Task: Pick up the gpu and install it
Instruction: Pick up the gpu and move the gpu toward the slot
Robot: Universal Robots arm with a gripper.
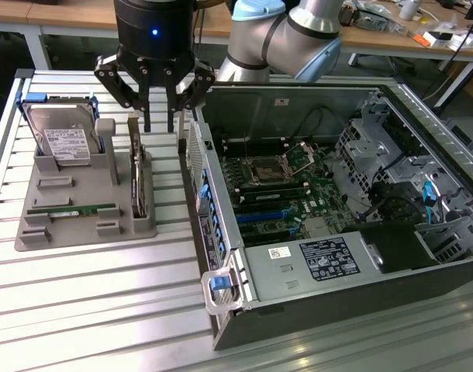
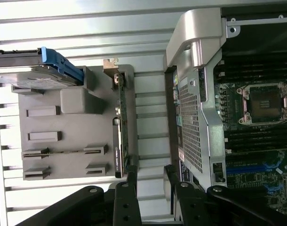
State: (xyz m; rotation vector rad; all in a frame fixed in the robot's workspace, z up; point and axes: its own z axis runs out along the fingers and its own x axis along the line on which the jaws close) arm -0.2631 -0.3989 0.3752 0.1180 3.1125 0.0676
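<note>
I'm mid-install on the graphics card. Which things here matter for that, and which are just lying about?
For the job:
- graphics card, on edge in the grey holder
- end effector, open, close beside the card
- computer case, lid off

Lying about:
- hard drive
- memory stick

Matt grey plastic on the holder [image 1: 81,195], pale ribbed metal with a soft sheen across the table [image 1: 105,310], shiny bare metal on the hard drive [image 1: 63,138], a dark matt gpu [image 1: 139,182], and a matt black gripper [image 1: 160,128].
</note>
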